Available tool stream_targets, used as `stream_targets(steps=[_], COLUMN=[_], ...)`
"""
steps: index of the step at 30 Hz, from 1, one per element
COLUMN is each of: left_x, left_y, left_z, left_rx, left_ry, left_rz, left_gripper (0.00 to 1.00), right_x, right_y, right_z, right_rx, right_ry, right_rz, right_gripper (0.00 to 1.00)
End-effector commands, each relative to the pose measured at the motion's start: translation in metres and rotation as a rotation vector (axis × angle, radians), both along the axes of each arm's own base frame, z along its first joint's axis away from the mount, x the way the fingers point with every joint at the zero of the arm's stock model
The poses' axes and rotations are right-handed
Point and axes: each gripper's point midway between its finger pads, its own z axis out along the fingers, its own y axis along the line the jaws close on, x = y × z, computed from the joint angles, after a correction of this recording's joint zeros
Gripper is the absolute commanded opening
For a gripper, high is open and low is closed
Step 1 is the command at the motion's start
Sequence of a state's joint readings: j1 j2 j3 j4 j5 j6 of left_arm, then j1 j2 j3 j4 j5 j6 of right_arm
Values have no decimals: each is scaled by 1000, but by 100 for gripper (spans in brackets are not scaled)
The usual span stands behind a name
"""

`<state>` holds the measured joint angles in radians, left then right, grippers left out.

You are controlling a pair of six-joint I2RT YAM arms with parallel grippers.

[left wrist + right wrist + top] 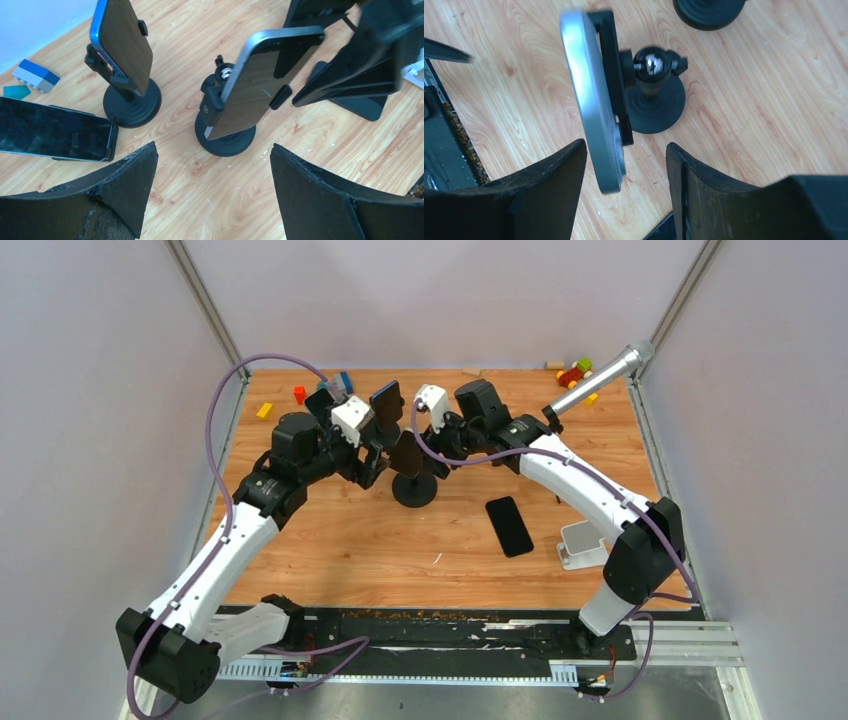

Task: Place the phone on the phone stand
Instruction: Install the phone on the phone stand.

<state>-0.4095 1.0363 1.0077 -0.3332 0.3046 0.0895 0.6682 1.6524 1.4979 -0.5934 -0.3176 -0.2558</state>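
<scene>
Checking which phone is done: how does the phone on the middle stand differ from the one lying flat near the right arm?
The mounted phone stands tilted, clamped in its stand; the loose phone lies flat on the table. The mounted phone has a silver edge; the loose phone looks all black. The left gripper and right gripper hover open beside the mounted phone; the loose phone lies apart from both. Both screens are dark.

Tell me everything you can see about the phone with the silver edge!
The silver-edged phone is thin, with a shiny metal rim and a dark glass face that mirrors the wooden table. It sits tilted, leaning back, clamped by the black clips of a phone stand that has a ball joint and a round base. Only the clips clearly touch it.
</scene>
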Motion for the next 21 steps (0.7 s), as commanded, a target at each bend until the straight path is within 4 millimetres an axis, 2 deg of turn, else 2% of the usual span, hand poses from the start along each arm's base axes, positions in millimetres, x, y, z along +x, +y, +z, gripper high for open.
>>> stream_targets(steps=[1,4,7,13,21], left_x=[11,14,22,32,33], left_y=[-5,-18,-26,-38,-43], left_z=[5,-1,1,-10,-15], left_rx=[18,16,16,14,-24], left_ry=[-31,-19,-51,-35,-48], left_rz=[-30,-105,-147,-193,-204], left_gripper=[89,84,78,61,37], right_x=[-1,0,0,-2,1], right_y=[2,0,-1,4,14], right_z=[63,68,68,67,71], right_rx=[105,113,119,135,155], right_ry=[-117,-125,-121,-105,-99], right_rz=[27,29,34,69,100], right_gripper=[59,57,54,48,22])
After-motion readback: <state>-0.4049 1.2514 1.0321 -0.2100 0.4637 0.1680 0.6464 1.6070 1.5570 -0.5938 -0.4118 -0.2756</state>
